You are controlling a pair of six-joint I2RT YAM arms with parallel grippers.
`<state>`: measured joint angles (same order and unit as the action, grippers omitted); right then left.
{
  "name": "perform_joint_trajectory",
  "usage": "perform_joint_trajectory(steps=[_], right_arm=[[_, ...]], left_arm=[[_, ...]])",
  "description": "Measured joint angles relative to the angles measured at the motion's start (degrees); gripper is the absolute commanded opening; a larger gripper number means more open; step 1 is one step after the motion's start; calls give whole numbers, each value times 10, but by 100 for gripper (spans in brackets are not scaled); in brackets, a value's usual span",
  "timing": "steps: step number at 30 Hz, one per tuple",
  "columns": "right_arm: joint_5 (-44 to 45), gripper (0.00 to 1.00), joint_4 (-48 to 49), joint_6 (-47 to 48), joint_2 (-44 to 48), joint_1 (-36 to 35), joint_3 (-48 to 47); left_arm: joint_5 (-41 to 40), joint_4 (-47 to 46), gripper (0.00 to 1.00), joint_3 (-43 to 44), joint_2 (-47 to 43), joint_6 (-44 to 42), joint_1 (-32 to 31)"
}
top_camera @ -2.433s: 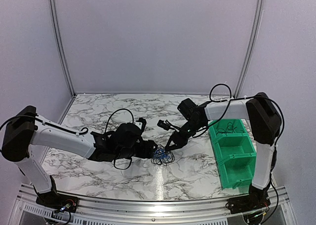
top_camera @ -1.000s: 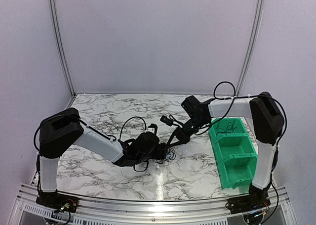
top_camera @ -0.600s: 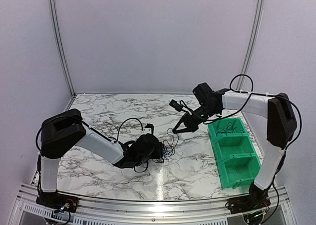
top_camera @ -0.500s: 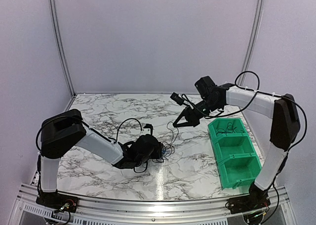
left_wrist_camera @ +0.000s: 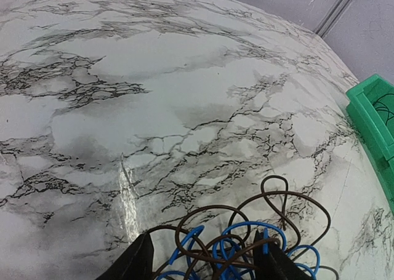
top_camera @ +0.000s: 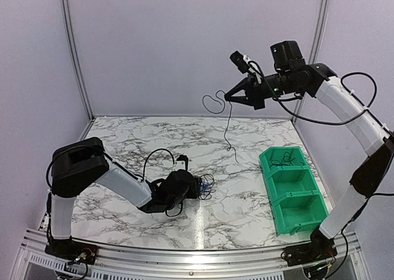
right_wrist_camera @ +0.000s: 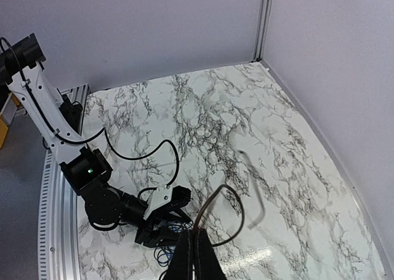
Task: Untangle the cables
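A small tangle of blue and dark cables (top_camera: pixel 205 186) lies on the marble table. My left gripper (top_camera: pixel 196 187) is closed round it. In the left wrist view the loops (left_wrist_camera: pixel 246 243) sit bunched between the two fingers of my left gripper (left_wrist_camera: pixel 206 261). My right gripper (top_camera: pixel 228 99) is raised high above the back of the table, shut on a single black cable (top_camera: pixel 229 132). That cable loops at the jaws, hangs down free and touches neither the tangle nor the table. The right wrist view shows my right gripper (right_wrist_camera: pixel 197 234) shut on its loop (right_wrist_camera: pixel 242 216), with the tangle (right_wrist_camera: pixel 167 253) far below.
A green bin (top_camera: pixel 274 200) with three compartments stands at the right; its far compartment holds thin black cables (top_camera: pixel 284 160). Its corner shows in the left wrist view (left_wrist_camera: pixel 369 117). The left arm (right_wrist_camera: pixel 98 200) lies low across the table's left front. Purple walls enclose the table.
My right gripper has risen from beside the tangle to high above the table's back, drawing one black cable clear of the tangle. The left gripper has stayed on the tangle.
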<state>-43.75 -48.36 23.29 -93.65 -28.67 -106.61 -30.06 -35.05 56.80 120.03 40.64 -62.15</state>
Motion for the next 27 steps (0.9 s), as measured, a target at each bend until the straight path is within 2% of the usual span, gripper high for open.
perform_joint_trajectory(steps=[5, 10, 17, 21, 23, 27], right_arm=[[14, 0, -7, 8, 23, 13, -7], [25, 0, -10, 12, 33, 16, 12], [42, 0, -12, 22, 59, 20, 79], [46, 0, -10, 23, 75, 29, 107], [48, 0, -6, 23, 86, 36, 123], [49, 0, 0, 25, 109, 57, 159]], left_arm=[[0, 1, 59, -15, -11, -24, 0], [1, 29, 66, -36, -46, -60, 0], [17, 72, 74, -31, -169, -142, 3], [28, 135, 77, 19, -226, -183, 8], [38, 199, 78, 69, -246, -203, 15], [64, 281, 79, 131, -259, -213, 43]])
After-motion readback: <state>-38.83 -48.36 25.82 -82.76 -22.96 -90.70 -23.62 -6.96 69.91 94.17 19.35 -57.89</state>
